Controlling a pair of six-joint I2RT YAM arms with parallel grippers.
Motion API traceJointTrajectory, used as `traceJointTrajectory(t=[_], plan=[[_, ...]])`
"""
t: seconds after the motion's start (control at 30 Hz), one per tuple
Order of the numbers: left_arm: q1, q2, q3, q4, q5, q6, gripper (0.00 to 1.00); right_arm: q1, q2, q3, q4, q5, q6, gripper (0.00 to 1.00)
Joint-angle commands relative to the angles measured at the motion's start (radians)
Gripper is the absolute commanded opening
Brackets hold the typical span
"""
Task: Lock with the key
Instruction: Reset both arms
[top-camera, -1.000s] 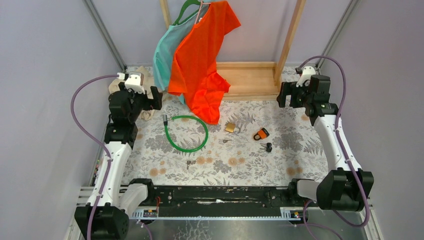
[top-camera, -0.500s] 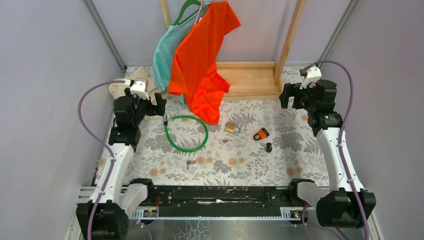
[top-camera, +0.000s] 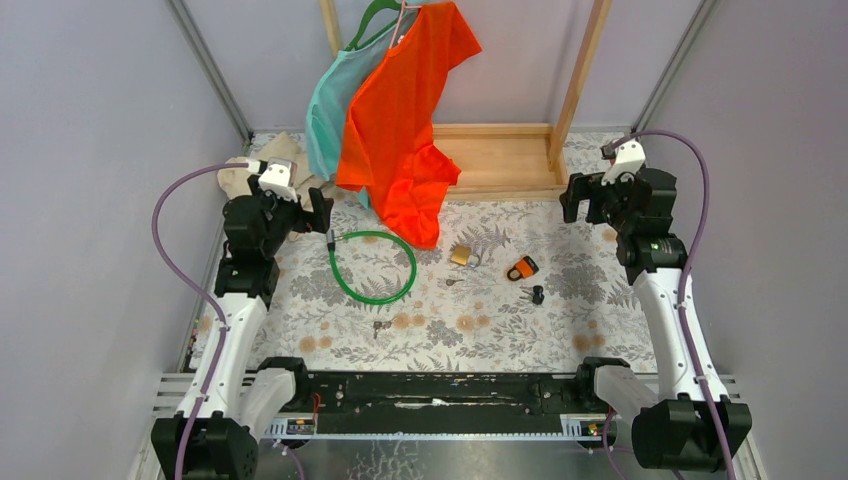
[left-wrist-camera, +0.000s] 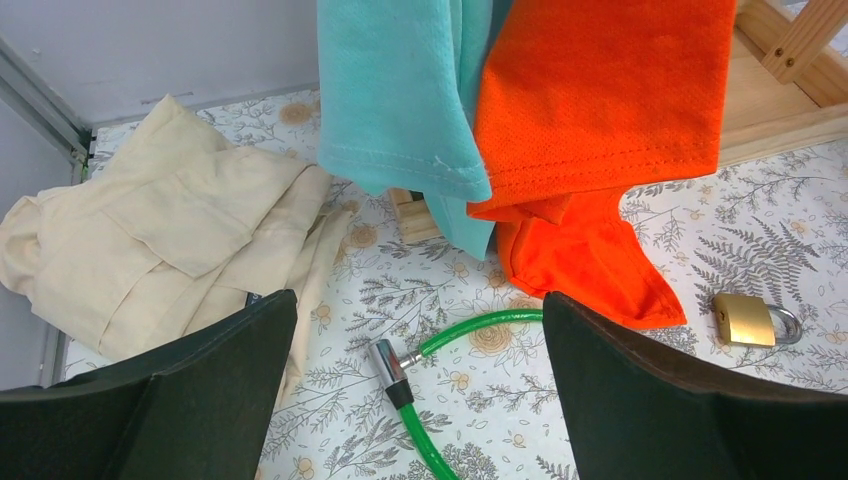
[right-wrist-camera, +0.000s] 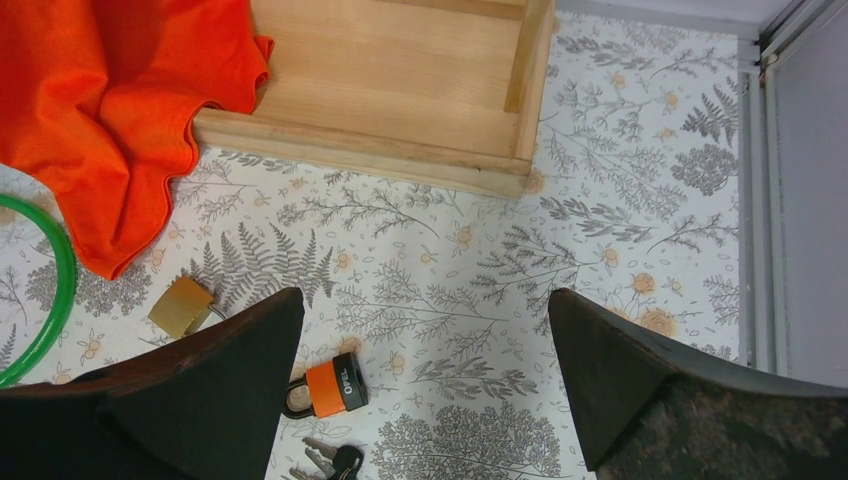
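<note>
An orange-bodied padlock (top-camera: 521, 268) (right-wrist-camera: 325, 387) with a black shackle lies on the flowered table cover, right of centre. A bunch of black-headed keys (top-camera: 535, 294) (right-wrist-camera: 335, 462) lies just in front of it. A brass padlock (top-camera: 461, 256) (left-wrist-camera: 748, 320) (right-wrist-camera: 182, 306) lies to its left. A green cable loop (top-camera: 372, 267) (right-wrist-camera: 60, 270) has its metal end (left-wrist-camera: 387, 365) below my left gripper (top-camera: 318, 210) (left-wrist-camera: 418, 300), which hangs open and empty. My right gripper (top-camera: 575, 195) (right-wrist-camera: 425, 295) is open and empty too, above the cover just right of the orange padlock.
An orange shirt (top-camera: 405, 120) and a teal shirt (top-camera: 335, 110) hang from a wooden rack whose base (top-camera: 500, 160) sits at the back. A beige cloth (top-camera: 240, 175) (left-wrist-camera: 150, 230) is heaped at the back left. Small bare keys (top-camera: 452, 282) lie on the cover.
Both arms have shifted a little: the left wrist has moved right and towards the cable, the right wrist slightly up. Both grippers stay open. Nothing on the table has moved.
</note>
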Motion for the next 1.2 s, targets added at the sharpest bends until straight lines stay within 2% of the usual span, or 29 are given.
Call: traceJointTrajectory(t=[0.0, 1.17], plan=[[-0.003, -0.025, 0.003, 0.042, 0.025, 0.017, 1.0, -0.012, -0.034, 0.005, 0.061, -0.022, -0.016, 0.99], [0.007, -0.036, 0.023, 0.017, 0.022, 0.016, 1.0, -0.033, -0.063, 0.008, 0.044, -0.079, -0.025, 0.99]])
